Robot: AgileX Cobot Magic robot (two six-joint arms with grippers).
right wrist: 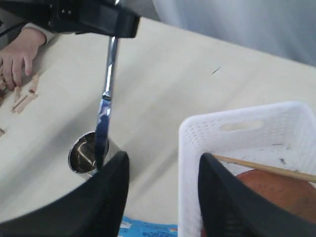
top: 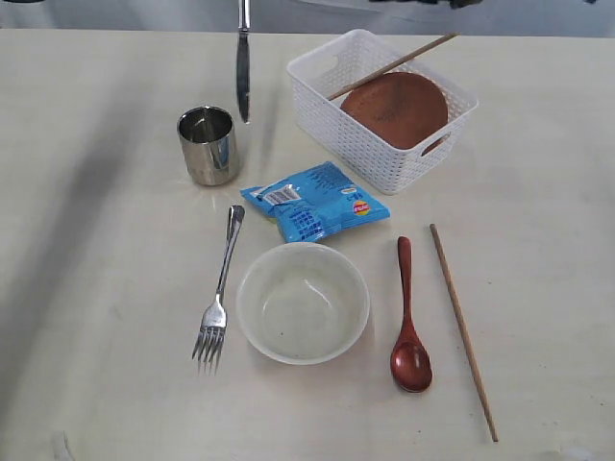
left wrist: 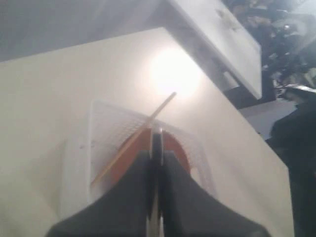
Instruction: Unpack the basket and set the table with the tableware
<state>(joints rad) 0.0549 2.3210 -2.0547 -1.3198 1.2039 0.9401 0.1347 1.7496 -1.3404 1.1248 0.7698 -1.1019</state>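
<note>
We see the table first: a broad, pale beige top with faint wood grain. On its far right side stands the basket, white rectangular plastic with perforated, woven-look walls and slot handles. In it lie a round brown plate, tilted against the walls, and one thin wooden chopstick that leans across the plate and pokes out over the rim.

Near the front sits the cream bowl, smooth, round and empty. Just behind it lies a crinkled blue snack packet. The shiny steel cup, a plain cylinder with nothing in it, stands upright to the left of the packet.

The red-brown wooden spoon lies right of the bowl, with the second chopstick beside it. The steel fork lies left of the bowl, tines toward the front.

The left gripper has its dark fingers pinched tight on the steel knife, which hangs blade down in the air near the cup. The right gripper hovers by the basket's corner, its fingers partly open and holding nothing.
</note>
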